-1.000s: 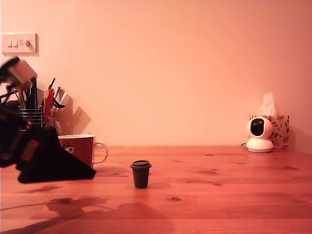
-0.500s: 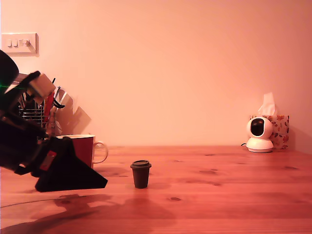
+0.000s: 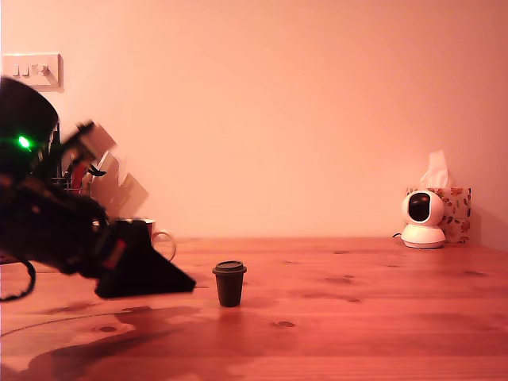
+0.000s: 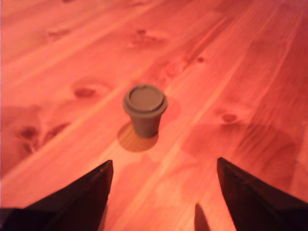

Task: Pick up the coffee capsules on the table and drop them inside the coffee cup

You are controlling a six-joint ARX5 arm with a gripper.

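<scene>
Capsule [image 4: 145, 109] upright on the desk [image 4: 250, 72] looks light, stiff and tippy, so I'd pinch its tapered sides below the rim with my part-open, empty jaws.

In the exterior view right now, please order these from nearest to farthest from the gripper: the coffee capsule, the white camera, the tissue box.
Measured from the gripper:
1. Coffee capsule, just to its right, mid-table.
2. White camera, far right, by the wall.
3. Tissue box, behind the camera, slightly farther right.
</scene>
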